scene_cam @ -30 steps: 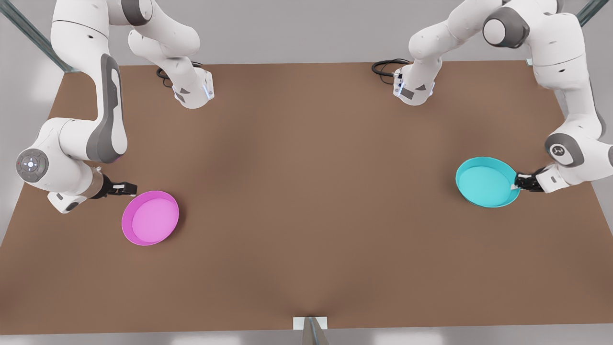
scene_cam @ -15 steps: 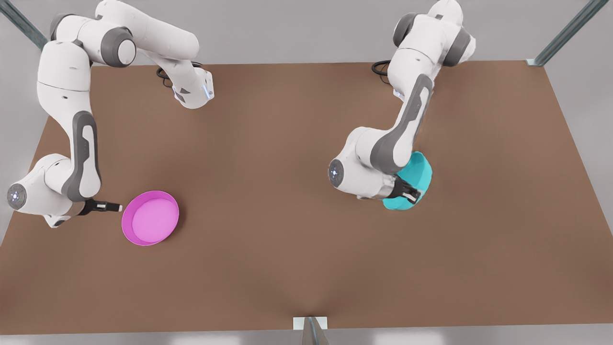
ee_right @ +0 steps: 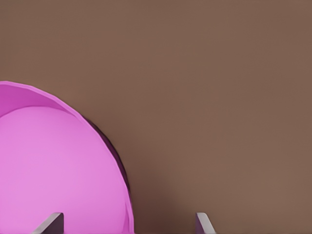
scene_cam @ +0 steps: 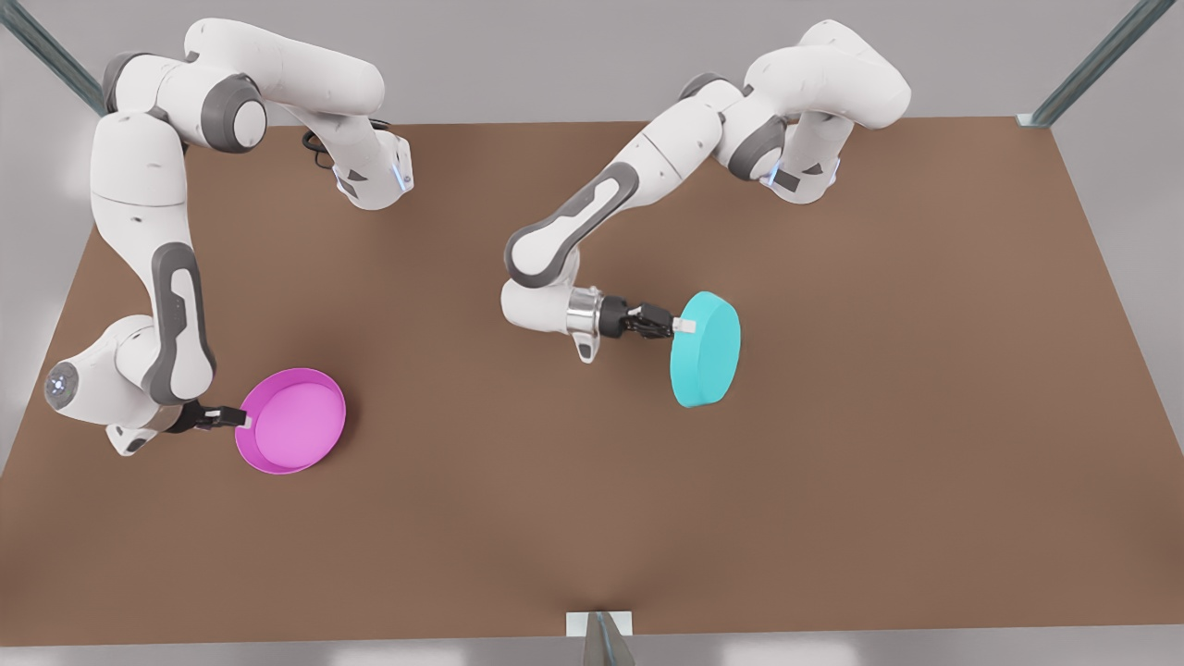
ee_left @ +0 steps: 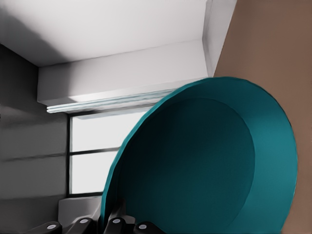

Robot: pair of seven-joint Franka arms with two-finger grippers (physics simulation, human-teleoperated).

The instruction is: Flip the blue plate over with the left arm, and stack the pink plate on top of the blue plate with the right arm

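The blue plate (scene_cam: 708, 350) hangs tilted above the table's middle, its flat underside turned toward the front view. My left gripper (scene_cam: 680, 325) is shut on its rim from the front view's left. The left wrist view shows the plate's dark inside (ee_left: 204, 165) right above the fingers (ee_left: 113, 223). The pink plate (scene_cam: 291, 421) lies upright on the table at the front view's left. My right gripper (scene_cam: 242, 419) is open at its left rim. In the right wrist view the pink plate's rim (ee_right: 124, 195) passes between the two spread fingertips (ee_right: 51, 223).
The brown table (scene_cam: 592, 518) stretches wide between and in front of the plates. Both arm bases (scene_cam: 375, 180) and a black cable (scene_cam: 740, 129) sit at the far edge. A small white bracket (scene_cam: 599, 623) marks the near edge.
My left arm carried the blue plate from the front view's right toward the middle and turned it underside up. My right gripper slid in to the pink plate's rim.
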